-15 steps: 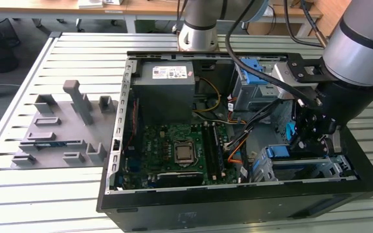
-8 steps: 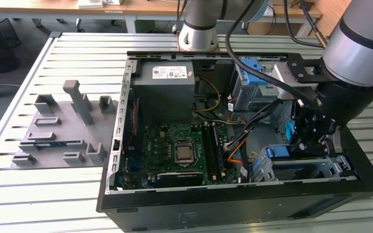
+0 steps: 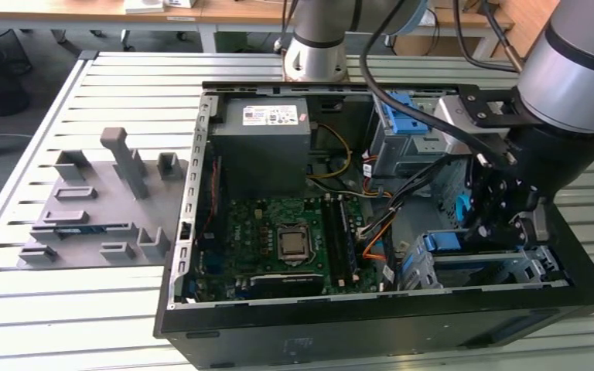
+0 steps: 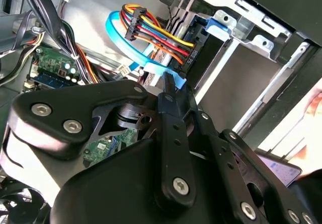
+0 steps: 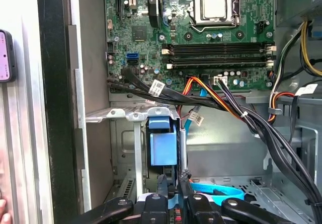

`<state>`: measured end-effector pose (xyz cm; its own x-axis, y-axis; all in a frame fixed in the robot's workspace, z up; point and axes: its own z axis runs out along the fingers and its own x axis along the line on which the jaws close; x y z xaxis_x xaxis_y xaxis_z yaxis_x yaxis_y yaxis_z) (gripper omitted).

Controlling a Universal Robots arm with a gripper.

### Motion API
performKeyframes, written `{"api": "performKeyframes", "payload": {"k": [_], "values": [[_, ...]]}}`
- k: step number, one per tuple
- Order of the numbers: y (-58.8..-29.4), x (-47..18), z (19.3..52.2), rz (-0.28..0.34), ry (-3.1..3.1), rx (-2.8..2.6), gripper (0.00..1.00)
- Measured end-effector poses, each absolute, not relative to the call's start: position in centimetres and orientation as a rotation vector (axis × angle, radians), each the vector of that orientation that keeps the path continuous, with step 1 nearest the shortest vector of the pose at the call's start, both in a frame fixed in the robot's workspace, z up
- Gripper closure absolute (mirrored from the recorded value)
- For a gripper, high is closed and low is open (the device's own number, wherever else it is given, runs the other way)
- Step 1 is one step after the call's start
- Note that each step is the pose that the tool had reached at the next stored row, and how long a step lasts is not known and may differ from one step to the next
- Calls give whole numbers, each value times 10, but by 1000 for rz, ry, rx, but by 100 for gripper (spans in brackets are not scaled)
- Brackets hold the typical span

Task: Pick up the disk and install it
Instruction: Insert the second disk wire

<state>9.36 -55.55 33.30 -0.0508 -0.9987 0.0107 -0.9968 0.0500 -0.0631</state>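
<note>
The disk (image 5: pixel 163 146) shows its blue plastic carrier end, standing on edge at the mouth of the metal drive cage (image 5: pixel 126 114) in the open computer case (image 3: pixel 380 325). My gripper (image 5: pixel 172 181) is part open at the disk's near edge, fingers close together on either side of it. In the second wrist view the fingertips (image 4: pixel 168 83) are slightly apart at the looped blue data cable just in front of the cage (image 4: pixel 251 27). In the exterior view the gripper (image 3: pixel 493 224) hangs inside the case's right-hand corner, above the cage (image 3: pixel 503 267), with a blue strip of the disk (image 3: pixel 463 210) beside it.
Bundled power cables (image 5: pixel 221 100) and a blue data cable (image 5: pixel 216 190) cross close to the cage. The motherboard (image 3: pixel 287 239) covers part of the case floor. A grey fixture block (image 3: pixel 90 209) lies on the slatted table at the exterior view's left. A person's hand (image 5: pixel 2 216) shows outside the case wall.
</note>
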Motion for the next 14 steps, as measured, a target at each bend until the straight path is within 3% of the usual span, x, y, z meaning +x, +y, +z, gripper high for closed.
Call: {"api": "performKeyframes", "payload": {"k": [9,14], "values": [[-555,94,341,-81,2250,-2140,76],[-555,101,342,-71,2256,-2145,89]]}}
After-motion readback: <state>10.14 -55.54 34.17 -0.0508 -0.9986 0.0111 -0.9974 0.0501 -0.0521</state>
